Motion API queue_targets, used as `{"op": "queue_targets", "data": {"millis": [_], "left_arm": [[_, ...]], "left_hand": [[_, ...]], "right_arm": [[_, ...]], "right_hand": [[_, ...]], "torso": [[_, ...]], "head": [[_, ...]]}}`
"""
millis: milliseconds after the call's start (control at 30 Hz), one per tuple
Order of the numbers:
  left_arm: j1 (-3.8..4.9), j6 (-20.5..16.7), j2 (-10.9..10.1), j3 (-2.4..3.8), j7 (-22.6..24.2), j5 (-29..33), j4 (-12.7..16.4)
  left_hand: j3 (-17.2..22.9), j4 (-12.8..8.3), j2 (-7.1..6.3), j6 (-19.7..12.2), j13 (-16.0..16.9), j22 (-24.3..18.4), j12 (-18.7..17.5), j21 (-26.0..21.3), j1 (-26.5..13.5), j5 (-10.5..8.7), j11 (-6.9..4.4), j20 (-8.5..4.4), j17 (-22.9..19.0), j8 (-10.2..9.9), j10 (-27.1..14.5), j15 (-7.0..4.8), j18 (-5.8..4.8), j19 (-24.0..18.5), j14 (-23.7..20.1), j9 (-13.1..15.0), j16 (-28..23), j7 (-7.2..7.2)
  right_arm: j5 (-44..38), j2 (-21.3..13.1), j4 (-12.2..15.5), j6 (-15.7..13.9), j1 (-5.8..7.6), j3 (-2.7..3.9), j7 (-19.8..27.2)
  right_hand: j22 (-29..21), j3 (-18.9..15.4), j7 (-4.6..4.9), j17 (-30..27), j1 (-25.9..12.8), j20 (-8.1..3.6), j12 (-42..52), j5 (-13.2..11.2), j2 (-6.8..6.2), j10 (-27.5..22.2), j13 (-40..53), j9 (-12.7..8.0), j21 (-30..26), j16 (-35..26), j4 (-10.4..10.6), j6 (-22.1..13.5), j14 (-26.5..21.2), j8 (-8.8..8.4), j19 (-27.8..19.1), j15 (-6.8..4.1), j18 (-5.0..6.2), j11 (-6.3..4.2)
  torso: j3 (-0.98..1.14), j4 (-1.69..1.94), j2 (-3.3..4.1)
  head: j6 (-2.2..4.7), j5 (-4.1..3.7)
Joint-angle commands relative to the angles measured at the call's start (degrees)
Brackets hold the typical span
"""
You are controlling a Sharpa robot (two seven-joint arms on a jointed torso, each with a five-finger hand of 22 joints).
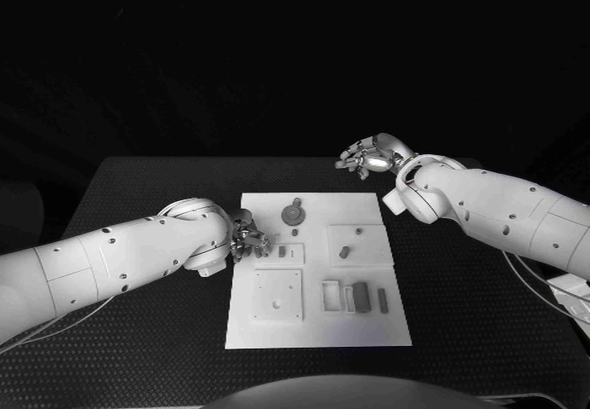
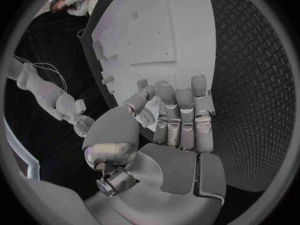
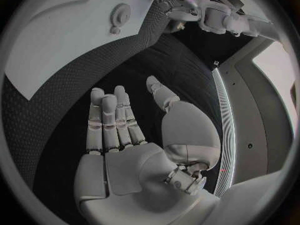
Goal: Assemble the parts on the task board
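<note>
Left hand (image 1: 250, 239) at board's (image 1: 369, 328) left edge mid-frame, grasp unclear, right hand (image 1: 369, 156) released, upper right over worktop (image 1: 479, 290)

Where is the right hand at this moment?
In the head view the right hand hovers over the black table just beyond the task board's far right corner, holding nothing.

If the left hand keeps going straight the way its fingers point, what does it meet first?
Probably the task board. The left hand sits at the board's left edge with its fingers aimed down at the white plate, though depth is hard to judge.
</note>
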Motion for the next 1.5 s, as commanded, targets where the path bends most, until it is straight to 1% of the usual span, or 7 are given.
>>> {"op": "queue_targets", "data": {"millis": [33, 200, 533, 867, 1133, 1367, 1500], "left_arm": [[-0.4, 2.15, 0.49, -0.38, -0.11, -2.01, 0.3], [-0.28, 2.48, 0.56, -0.38, -0.12, -2.5, 0.08], [-0.26, 5.6, 0.64, -0.38, -0.08, -3.53, 0.16], [-0.26, 5.73, 0.54, -0.39, -0.3, -4.27, 0.22], [-0.27, 4.82, 0.69, -0.4, -0.46, -3.81, -0.05], [-0.27, 3.73, 1.04, -0.4, -0.49, -2.79, -0.19], [-0.27, 2.22, 1.0, -0.4, -0.62, -1.95, -0.31]], "left_hand": [[6.38, -2.73, 0.03, 0.37, 0.1, 1.4, 0.23, 0.28, 0.25, 0.36, -1.42, -0.5, 0.09, 0.34, 0.87, -0.19, 0.61, 0.1, 0.71, 0.16, 0.33, 0.09], [6.57, -2.74, -0.18, 0.43, 0.18, 1.41, 0.37, 0.52, 0.37, 0.48, -1.46, -0.53, 0.13, 0.36, 0.89, -0.22, 0.66, 0.12, 0.72, 0.26, 0.49, 0.05], [6.92, -2.73, -0.74, 0.45, 0.3, 1.42, 0.62, 1.04, 0.91, 0.54, -1.5, -0.58, 0.23, 0.36, 0.87, -0.29, 0.72, 0.07, 0.69, 0.45, 0.81, 0.01], [6.98, -2.68, -0.8, 0.49, 0.36, 1.42, 0.74, 1.31, 1.11, 0.61, -1.51, -0.58, 0.28, 0.37, 0.87, -0.3, 0.72, 0.06, 0.67, 0.56, 0.98, 0.01], [6.92, -2.65, -0.66, 0.48, 0.37, 1.4, 0.78, 1.45, 1.02, 0.57, -1.49, -0.55, 0.3, 0.36, 0.84, -0.29, 0.69, 0.01, 0.61, 0.63, 1.05, 0.03], [6.71, -2.57, -0.42, 0.29, 0.26, 1.29, 0.7, 1.68, 0.57, -0.6, -1.41, -0.52, 0.14, 0.25, 0.66, -0.24, 0.66, -0.27, 0.42, 0.82, 0.95, 0.11], [6.56, -2.44, -0.86, 0.16, 0.1, 1.19, 0.53, 1.69, 0.22, -0.97, -1.29, -0.46, -0.06, 0.14, 0.54, -0.18, 0.65, -0.46, 0.31, 0.89, 0.71, 0.21]], "right_arm": [[-0.08, 0.01, 0.09, 0.61, -0.02, 0.03, 0.34], [-0.08, 0.02, 0.09, 0.62, -0.02, 0.03, 0.34], [-0.08, 0.03, 0.05, 0.6, -0.02, 0.03, 0.35], [-0.08, 0.08, 0.01, 0.58, -0.02, 0.03, 0.36], [-0.08, 0.12, -0.05, 0.56, -0.02, 0.03, 0.37], [-0.08, 0.1, 0.0, 0.61, -0.02, 0.03, 0.38], [-0.08, 0.05, 0.0, 0.51, -0.02, 0.03, 0.38]], "right_hand": [[0.08, 0.1, 0.36, -0.07, -0.41, 0.28, 0.19, 0.2, -0.02, -0.23, -0.1, -0.06, -0.34, 0.18, 0.25, 0.1, 0.16, -0.24, -0.08, -0.35, 0.89, -0.03], [0.09, 0.1, 0.36, -0.07, -0.4, 0.28, 0.2, 0.2, -0.02, -0.23, -0.12, -0.06, -0.34, 0.18, 0.24, 0.1, 0.16, -0.23, -0.08, -0.35, 0.89, -0.03], [0.09, 0.1, 0.36, -0.08, -0.4, 0.29, 0.23, 0.2, -0.02, -0.24, -0.16, -0.06, -0.35, 0.18, 0.23, 0.1, 0.16, -0.23, -0.08, -0.35, 0.89, -0.03], [0.1, 0.09, 0.36, -0.08, -0.39, 0.29, 0.26, 0.2, -0.01, -0.25, -0.2, -0.07, -0.35, 0.18, 0.22, 0.1, 0.16, -0.23, -0.07, -0.35, 0.89, -0.02], [0.11, 0.09, 0.37, -0.09, -0.39, 0.29, 0.29, 0.2, -0.01, -0.26, -0.23, -0.07, -0.36, 0.18, 0.21, 0.09, 0.15, -0.23, -0.07, -0.34, 0.89, -0.02], [0.11, 0.08, 0.37, -0.09, -0.4, 0.3, 0.3, 0.2, -0.01, -0.27, -0.26, -0.08, -0.36, 0.18, 0.21, 0.09, 0.15, -0.23, -0.07, -0.34, 0.89, -0.02], [0.11, 0.08, 0.37, -0.1, -0.41, 0.3, 0.31, 0.2, -0.01, -0.27, -0.28, -0.08, -0.36, 0.18, 0.21, 0.09, 0.15, -0.23, -0.07, -0.34, 0.89, -0.02]], "torso": [[0.01, 0.0, 0.02], [0.0, 0.01, -0.02], [-0.02, -0.01, -0.02], [-0.02, 0.06, -0.03], [-0.02, 0.03, -0.02], [-0.01, 0.03, -0.01], [-0.01, 0.03, -0.01]], "head": [[0.0, 0.03], [0.02, 0.03], [-0.07, -0.04], [-0.15, -0.09], [-0.09, -0.07], [-0.05, -0.08], [0.02, -0.11]]}}
